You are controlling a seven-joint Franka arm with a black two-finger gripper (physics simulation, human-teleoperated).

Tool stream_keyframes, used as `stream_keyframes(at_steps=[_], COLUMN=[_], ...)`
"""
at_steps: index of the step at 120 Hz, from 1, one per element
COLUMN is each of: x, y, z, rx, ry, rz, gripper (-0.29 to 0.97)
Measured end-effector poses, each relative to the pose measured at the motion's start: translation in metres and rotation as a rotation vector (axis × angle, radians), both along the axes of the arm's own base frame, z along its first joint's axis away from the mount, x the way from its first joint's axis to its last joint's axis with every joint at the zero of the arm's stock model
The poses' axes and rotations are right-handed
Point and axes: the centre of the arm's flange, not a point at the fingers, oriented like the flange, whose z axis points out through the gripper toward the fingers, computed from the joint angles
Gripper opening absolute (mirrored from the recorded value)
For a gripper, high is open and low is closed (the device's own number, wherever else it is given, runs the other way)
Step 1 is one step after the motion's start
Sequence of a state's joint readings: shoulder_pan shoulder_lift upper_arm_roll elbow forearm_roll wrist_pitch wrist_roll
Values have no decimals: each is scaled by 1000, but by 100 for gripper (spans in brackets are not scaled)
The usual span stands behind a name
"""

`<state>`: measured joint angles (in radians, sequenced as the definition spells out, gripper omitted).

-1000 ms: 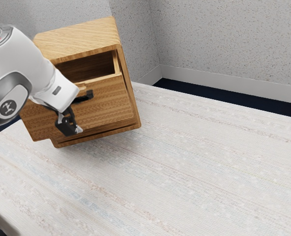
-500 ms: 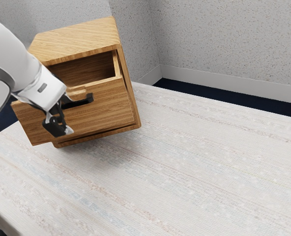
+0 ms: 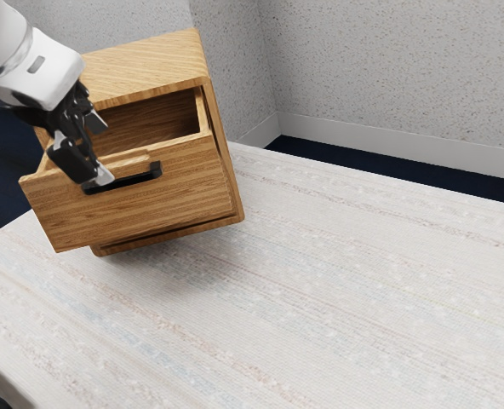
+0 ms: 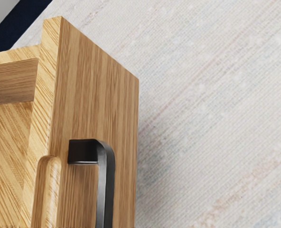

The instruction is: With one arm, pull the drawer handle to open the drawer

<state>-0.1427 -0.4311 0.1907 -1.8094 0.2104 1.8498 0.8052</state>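
**A:** Which step was in hand?

**B:** Lifting the tool away from the handle, and by my reading the pull was over. The light oak drawer (image 3: 150,204) stood partly out of the boxy oak cabinet (image 3: 141,64), with its hollow showing behind the drawer front. The black two-finger tool (image 3: 88,169) hung at the cabinet's front, over the end of the slim black bar handle (image 3: 133,178) toward the exterior view's left.

**A:** Was it gripping the handle?

**B:** I could not tell whether the tool was open or closed, nor whether it touched the bar. In the wrist view, the handle's bent corner (image 4: 105,180) lay just below the hand, against the drawer front (image 4: 88,104).

**A:** What did the next move call for?

**B:** If more opening was wanted, a sure hold on the bar and a straight draw away from the cabinet along the drawer's own line. A skewed pull could bind the drawer or drag the whole cabinet. If this opening was enough, the tool only needed to keep lifting off without catching the bar.

**A:** And the room?

**B:** It was generous in front of the cabinet, where the pale woven-textured worktop (image 3: 337,290) ran wide and I saw nothing in the drawer's path. Behind the cabinet stood the grey speckled wall (image 3: 363,51), so nothing could go that way. Beside the cabinet, toward the exterior view's left, the worktop's edge came near.
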Motion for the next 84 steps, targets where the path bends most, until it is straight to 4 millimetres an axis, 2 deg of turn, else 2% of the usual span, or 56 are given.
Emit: stream_keyframes(at_steps=[20,58,70,84], x=[10,4,-1,-4], y=[-3,-2,2,4], z=[-4,-21,-13,-14], rx=[-77,-178,-217,-242], ry=[86,196,199,217], rz=[114,343,414,484], gripper=[68,68,68,68])
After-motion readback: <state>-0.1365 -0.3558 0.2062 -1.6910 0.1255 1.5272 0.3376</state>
